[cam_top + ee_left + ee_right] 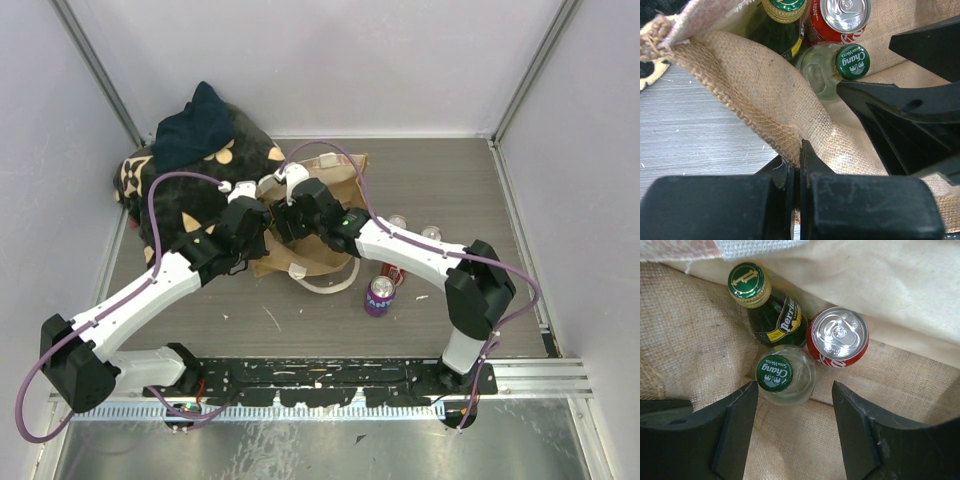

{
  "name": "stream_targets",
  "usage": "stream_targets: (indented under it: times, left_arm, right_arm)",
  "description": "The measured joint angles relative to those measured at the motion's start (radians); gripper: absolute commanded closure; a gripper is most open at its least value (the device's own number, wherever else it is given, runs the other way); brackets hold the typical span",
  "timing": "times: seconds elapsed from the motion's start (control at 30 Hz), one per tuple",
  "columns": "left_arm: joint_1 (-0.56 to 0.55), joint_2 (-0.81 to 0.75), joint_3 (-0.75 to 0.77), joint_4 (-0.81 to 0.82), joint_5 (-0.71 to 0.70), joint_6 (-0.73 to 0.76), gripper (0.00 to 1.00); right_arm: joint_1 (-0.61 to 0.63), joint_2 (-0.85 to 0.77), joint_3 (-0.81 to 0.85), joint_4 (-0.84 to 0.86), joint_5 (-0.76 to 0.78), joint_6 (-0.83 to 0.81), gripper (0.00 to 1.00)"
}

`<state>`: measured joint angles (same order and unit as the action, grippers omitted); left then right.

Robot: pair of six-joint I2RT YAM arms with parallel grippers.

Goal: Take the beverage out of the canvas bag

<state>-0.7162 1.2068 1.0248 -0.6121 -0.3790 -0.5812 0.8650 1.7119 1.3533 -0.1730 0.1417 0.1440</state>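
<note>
The tan canvas bag (330, 190) stands upright mid-table. My left gripper (799, 150) is shut on its burlap rim (765, 110) and holds the mouth open. My right gripper (795, 405) is open inside the mouth. Just beyond its fingertips lie a clear Chang soda bottle with a green cap (774, 373), a green Perrier bottle (775, 320) and a red cola can (837, 337). The Chang bottle sits nearest, by the left fingertip. All three also show in the left wrist view, the Chang cap (852, 61) next to the right gripper's black finger (910, 115).
A purple can (379, 296), a red can (391, 273) and two more can tops (431, 234) stand on the table right of the bag. A black flower-print bundle (190, 180) lies at the back left. Grey walls enclose the table.
</note>
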Motion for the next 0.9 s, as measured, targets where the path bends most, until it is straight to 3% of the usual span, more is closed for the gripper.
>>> stream_targets:
  times: [0.8,0.9]
  left_arm:
    - [0.000,0.010,0.000,0.003,0.000,0.000,0.94]
    - [0.000,0.010,0.000,0.003,0.000,0.000,0.94]
  right_arm:
    - [0.017,0.117,0.049,0.029,-0.017,-0.031,0.41]
    - [0.017,0.121,0.050,0.038,-0.017,-0.035,0.50]
